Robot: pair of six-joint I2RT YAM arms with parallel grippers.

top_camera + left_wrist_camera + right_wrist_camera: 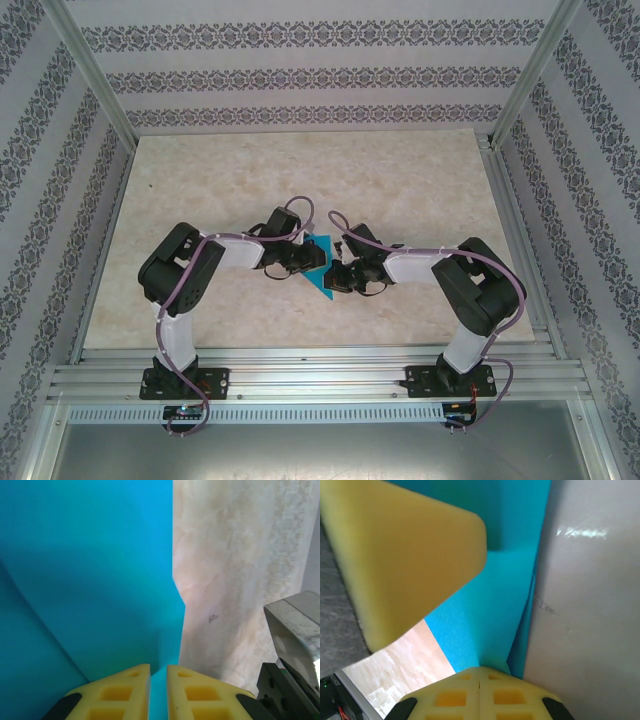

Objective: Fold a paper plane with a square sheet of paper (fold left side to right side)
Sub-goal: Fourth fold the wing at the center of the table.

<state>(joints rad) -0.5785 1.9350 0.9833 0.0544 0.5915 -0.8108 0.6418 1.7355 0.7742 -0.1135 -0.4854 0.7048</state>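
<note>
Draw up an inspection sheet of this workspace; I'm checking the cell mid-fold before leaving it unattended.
Surface: pale marbled table.
Job's things: blue paper, bent and partly lifted between the arms.
Clutter: nothing seen.
Grippers: left gripper slightly open at the paper's edge; right gripper shut on the paper.
Cables: purple cables run along both arms.
Surroundings: patterned walls, metal frame.

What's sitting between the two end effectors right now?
The square sheet of paper. In the top external view it bridges the gap between the left end effector and the right end effector.
</note>
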